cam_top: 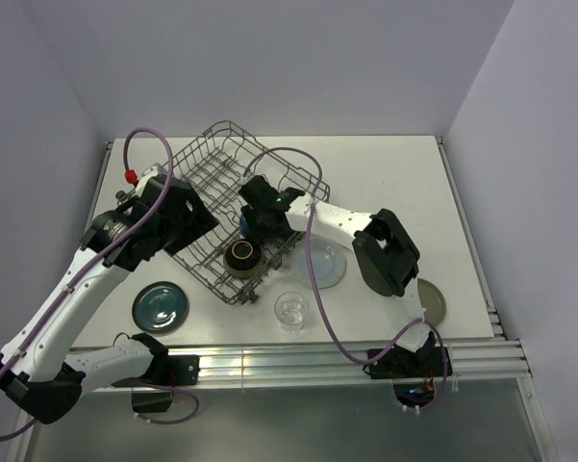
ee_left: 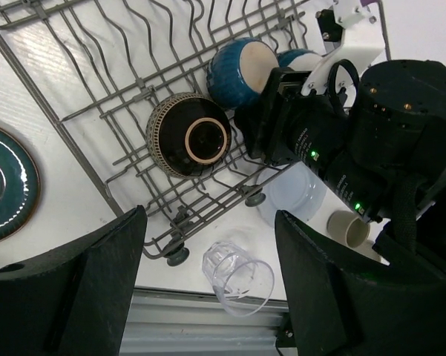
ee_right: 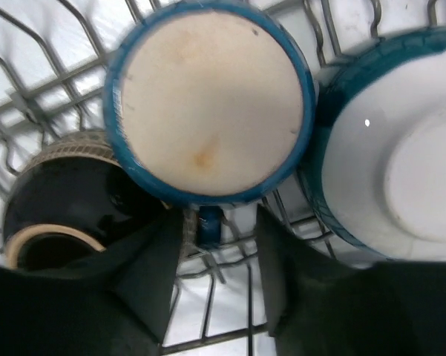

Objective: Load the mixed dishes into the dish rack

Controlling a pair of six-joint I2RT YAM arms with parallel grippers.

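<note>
Overhead, the round teal ceramic plate (cam_top: 160, 306) lies near and left of the grey wire dish rack (cam_top: 212, 154), closest to the left arm (cam_top: 87, 279). In the left wrist view, the left gripper (ee_left: 208, 219) is spread and empty. In the right wrist view, the right gripper (ee_right: 217, 219) is parted astride the upturned blue cup (ee_right: 208, 104)'s handle (not pinching it).

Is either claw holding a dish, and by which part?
The left end effector is open and empty. The right end effector straddles the handle of a blue cup in the dish rack, but gaps show beside it, so nothing looks gripped.
</note>
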